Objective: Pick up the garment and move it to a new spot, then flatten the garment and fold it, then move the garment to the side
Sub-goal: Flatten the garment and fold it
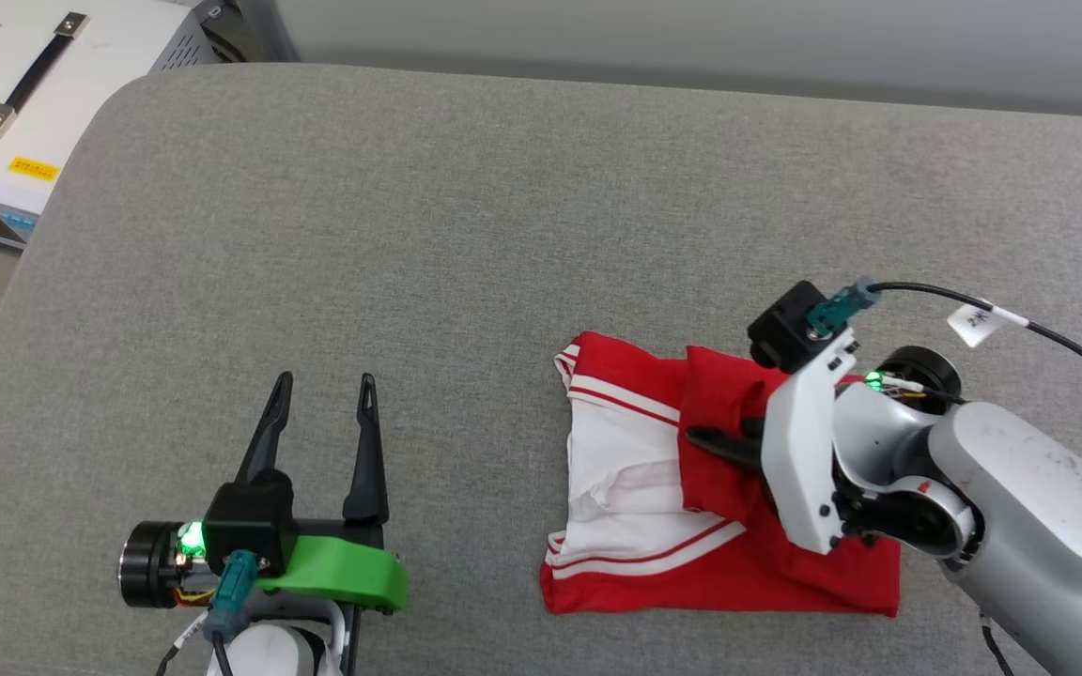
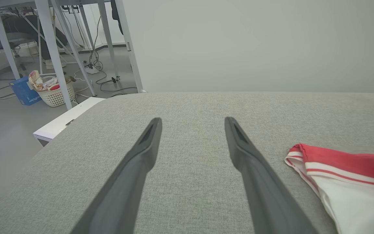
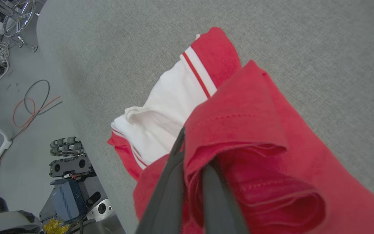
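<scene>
The garment (image 1: 635, 469) lies folded into a compact red and white bundle on the right half of the grey padded surface (image 1: 466, 235). My right gripper (image 1: 703, 438) reaches in from the right and is shut on a raised red fold of it. In the right wrist view the dark fingers (image 3: 170, 182) pinch that red fold (image 3: 239, 107), with the white sleeve beyond them. My left gripper (image 1: 326, 385) hovers open at the lower left, well clear of the cloth. In the left wrist view that gripper (image 2: 192, 122) stands over bare surface, and the garment (image 2: 346, 182) shows at the right edge.
A pale equipment case (image 1: 43, 84) with a black handle stands off the surface's far left corner. The surface's rounded left edge drops to the floor. In the left wrist view, table legs (image 2: 54, 55) and a laundry basket (image 2: 55, 92) stand on the floor beyond.
</scene>
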Available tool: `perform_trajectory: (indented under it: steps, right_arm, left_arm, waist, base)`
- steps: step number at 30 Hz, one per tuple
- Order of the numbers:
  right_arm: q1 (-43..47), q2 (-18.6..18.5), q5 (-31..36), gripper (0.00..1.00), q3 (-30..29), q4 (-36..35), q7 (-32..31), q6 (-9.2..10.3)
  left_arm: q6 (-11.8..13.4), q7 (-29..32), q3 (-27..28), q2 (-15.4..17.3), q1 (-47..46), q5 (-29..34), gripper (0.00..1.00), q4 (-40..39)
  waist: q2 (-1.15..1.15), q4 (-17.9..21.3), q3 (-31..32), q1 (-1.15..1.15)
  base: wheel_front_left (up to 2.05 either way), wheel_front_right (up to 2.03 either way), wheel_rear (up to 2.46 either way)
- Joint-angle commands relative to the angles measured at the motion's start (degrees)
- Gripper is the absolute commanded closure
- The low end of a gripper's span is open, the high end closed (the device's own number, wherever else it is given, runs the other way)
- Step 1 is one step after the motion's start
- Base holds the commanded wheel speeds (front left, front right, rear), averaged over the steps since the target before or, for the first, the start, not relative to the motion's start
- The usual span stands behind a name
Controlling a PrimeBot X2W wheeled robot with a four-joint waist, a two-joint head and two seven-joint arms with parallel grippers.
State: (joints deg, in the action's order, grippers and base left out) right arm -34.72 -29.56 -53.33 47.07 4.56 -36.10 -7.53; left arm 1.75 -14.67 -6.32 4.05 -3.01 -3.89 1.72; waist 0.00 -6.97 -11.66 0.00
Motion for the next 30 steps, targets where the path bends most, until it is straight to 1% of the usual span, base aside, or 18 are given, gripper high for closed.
perform_trajectory:
  steps: [1, 6, 11, 15, 16, 17, 20, 24, 28, 30]
  right_arm:
    - [-1.8, 1.2, 0.4, 1.0, 1.2, 1.6, 0.8, 0.04]
    - [-5.8, 4.5, 1.2, 1.0, 6.4, 8.3, 3.6, 0.04]
    - [-6.5, 6.1, 1.9, 1.0, 11.0, 16.1, 6.8, 0.04]
    - [-6.9, 6.6, 1.1, 1.0, 13.1, 19.1, 10.3, 0.04]
    - [-7.1, 6.7, 0.8, 0.69, 13.1, 19.2, 11.4, 0.04]
    - [-7.2, 6.7, 0.3, 0.0, 13.1, 19.0, 12.7, 0.04]
    - [-7.8, 5.6, -0.1, 0.0, 12.7, 17.2, 17.0, 0.04]
    - [-8.3, 2.4, 1.7, 0.0, 11.0, 14.1, 24.4, 0.04]
    - [-7.8, -0.3, 5.7, 0.0, 6.7, 13.5, 32.6, 0.04]
    - [-6.8, -0.8, 8.2, 0.0, 3.7, 14.0, 36.7, 0.04]
  left_arm:
    - [-0.2, -0.3, 0.1, -0.3, -1.2, 0.6, 0.0, 0.1]
    - [-0.2, -0.3, -0.1, -0.6, -2.1, 0.7, 0.0, 0.4]
    - [-0.1, -0.3, -0.1, -0.8, -2.6, 0.6, 0.0, 0.8]
    - [0.0, -0.3, 0.3, -0.9, -2.3, 0.6, 0.0, 1.2]
    - [0.1, -0.3, 0.5, -0.9, -2.0, 0.6, 0.0, 1.3]
    - [0.1, -0.3, 0.7, -1.0, -1.7, 0.6, 0.0, 1.3]
    - [0.0, -0.3, 1.2, -1.0, -0.9, 0.9, 0.0, 1.6]
    - [-0.2, -0.3, 2.0, -1.0, 0.2, 1.1, 0.0, 1.4]
    - [-0.5, -0.3, 2.8, -0.9, 1.4, 1.1, 0.0, 1.1]
    - [-0.6, -0.3, 3.0, -0.9, 1.8, 1.3, 0.0, 1.0]
  waist:
    - [0.0, -0.5, -0.9, 0.0]
    - [0.0, -1.0, -2.0, 0.0]
    - [0.0, -1.2, -2.3, 0.0]
    - [0.0, -0.7, -1.5, 0.0]
    - [0.0, -0.5, -1.2, 0.0]
    - [0.0, -0.3, -0.8, 0.0]
    - [0.0, 0.3, 0.6, 0.0]
    - [0.0, 1.7, 2.5, 0.0]
    - [0.0, 3.3, 4.0, 0.0]
    - [0.0, 4.0, 4.7, 0.0]
  base:
    - [0.0, 0.0, 0.0]
    - [0.0, 0.0, 0.0]
    - [0.0, 0.0, 0.0]
    - [0.0, 0.0, 0.0]
    - [0.0, 0.0, 0.0]
    - [0.0, 0.0, 0.0]
    - [0.0, 0.0, 0.0]
    - [0.0, 0.0, 0.0]
    - [0.0, 0.0, 0.0]
    - [0.0, 0.0, 0.0]
